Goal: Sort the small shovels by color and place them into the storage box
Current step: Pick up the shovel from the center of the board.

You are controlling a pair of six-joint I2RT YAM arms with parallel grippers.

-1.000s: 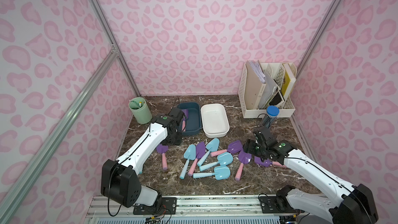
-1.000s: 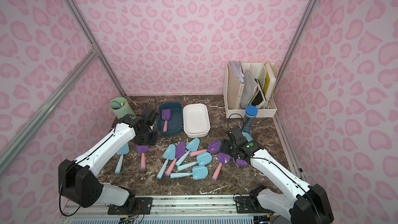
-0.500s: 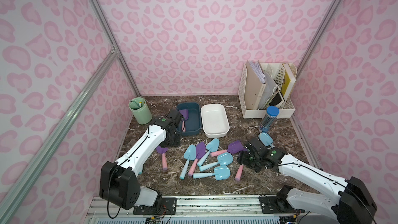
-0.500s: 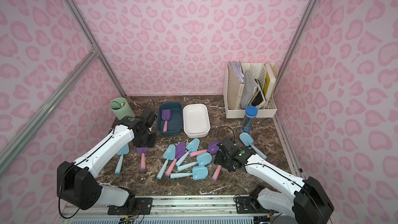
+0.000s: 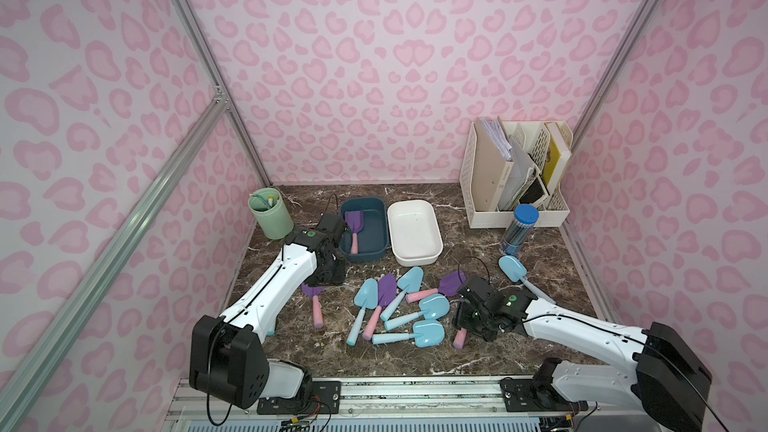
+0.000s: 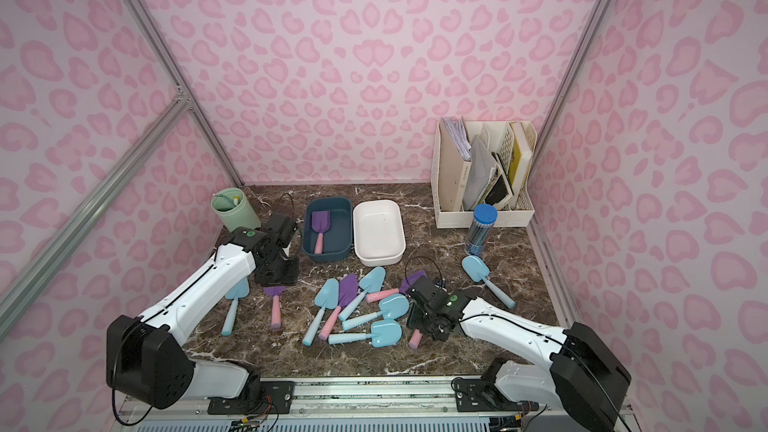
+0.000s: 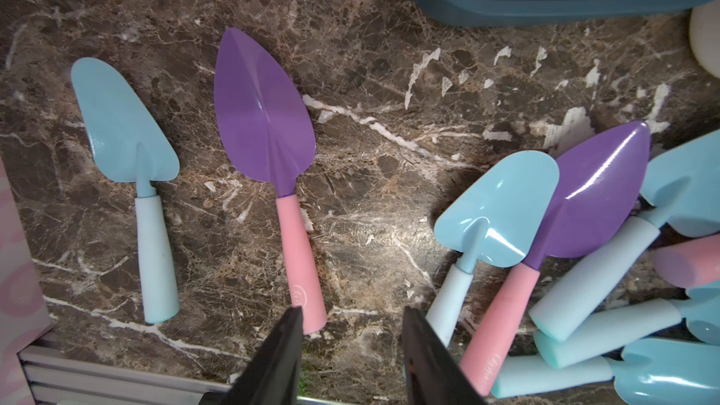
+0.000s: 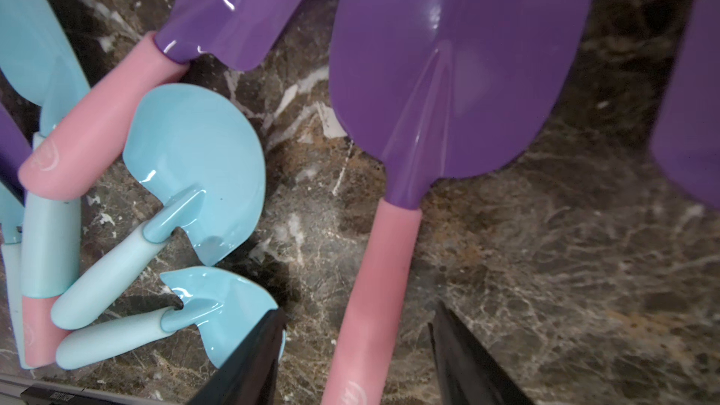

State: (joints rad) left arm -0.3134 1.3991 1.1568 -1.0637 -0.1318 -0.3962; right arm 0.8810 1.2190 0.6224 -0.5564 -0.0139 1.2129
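Note:
Several small shovels, purple-bladed with pink handles or all light blue, lie in a heap [image 5: 399, 309] mid-table. One purple shovel [image 5: 354, 222] lies in the dark blue storage box [image 5: 365, 258]; the white box [image 5: 417, 260] beside it holds nothing. My left gripper [image 7: 352, 317] hangs open over bare table, its fingertip next to the handle end of a lone purple shovel [image 7: 265, 111], with a light blue shovel [image 7: 124, 122] beyond. My right gripper [image 8: 359, 307] is open, fingers on either side of the pink handle [image 8: 374, 266] of a purple shovel [image 8: 448, 72], not touching it.
A green cup [image 5: 270, 218] stands at the back left. At the back right are a file organiser [image 5: 515, 176] and a blue-capped tube [image 5: 517, 234]. One light blue shovel [image 5: 513, 270] lies apart on the right. A metal rail [image 5: 415, 388] runs along the front edge.
My right arm has swung left toward the heap and dropped over a purple shovel's handle, its jaws narrowing; a light blue shovel it covered now shows. The left gripper has barely shifted.

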